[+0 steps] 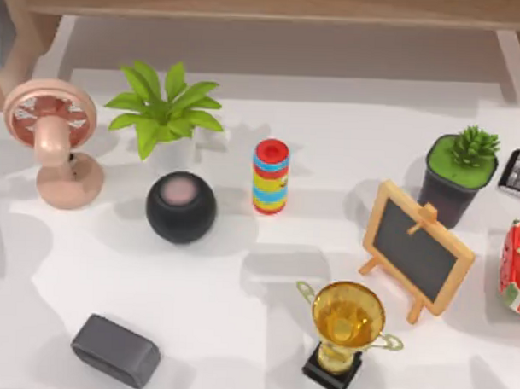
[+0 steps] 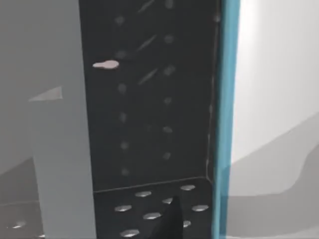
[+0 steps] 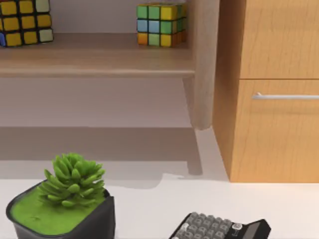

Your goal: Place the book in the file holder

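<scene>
Flanking trophy [image 1: 347,332]: chalkboard [image 1: 416,249], speaker [image 1: 181,206].

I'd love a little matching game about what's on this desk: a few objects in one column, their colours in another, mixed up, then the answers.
Things:
1. desk fan
2. round speaker
3. trophy
4. small chalkboard

Colours:
A. gold cup on a black base
B. pink
C. wooden frame around a dark panel
D. black with a pinkish top

Pairs: 1-B, 2-D, 3-A, 4-C
</scene>
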`<state>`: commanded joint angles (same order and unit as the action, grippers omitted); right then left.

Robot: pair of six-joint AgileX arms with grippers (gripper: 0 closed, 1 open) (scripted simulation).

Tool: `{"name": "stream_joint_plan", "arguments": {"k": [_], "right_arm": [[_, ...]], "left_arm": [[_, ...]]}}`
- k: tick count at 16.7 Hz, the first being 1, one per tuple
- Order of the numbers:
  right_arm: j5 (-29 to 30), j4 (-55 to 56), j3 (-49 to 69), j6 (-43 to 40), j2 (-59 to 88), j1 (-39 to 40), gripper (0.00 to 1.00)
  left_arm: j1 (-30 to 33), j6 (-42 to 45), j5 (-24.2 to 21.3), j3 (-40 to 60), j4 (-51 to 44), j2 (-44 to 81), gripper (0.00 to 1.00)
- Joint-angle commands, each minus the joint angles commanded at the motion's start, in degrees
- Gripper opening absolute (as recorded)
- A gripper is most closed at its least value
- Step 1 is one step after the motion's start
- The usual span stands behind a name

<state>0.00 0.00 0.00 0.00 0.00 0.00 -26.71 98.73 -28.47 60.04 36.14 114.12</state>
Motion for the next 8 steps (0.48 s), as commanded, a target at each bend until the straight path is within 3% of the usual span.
{"name": "stream_joint_plan", "arguments": {"k": [2,8], "right_arm": [[0.0,0.0,0.0,0.0,0.0,0.0,1.00],[0.0,0.0,0.0,0.0,0.0,0.0,1.00]], "left_arm": [[0.0,0.0,0.0,0.0,0.0,0.0,0.98],[0.0,0.0,0.0,0.0,0.0,0.0,1.00]]}}
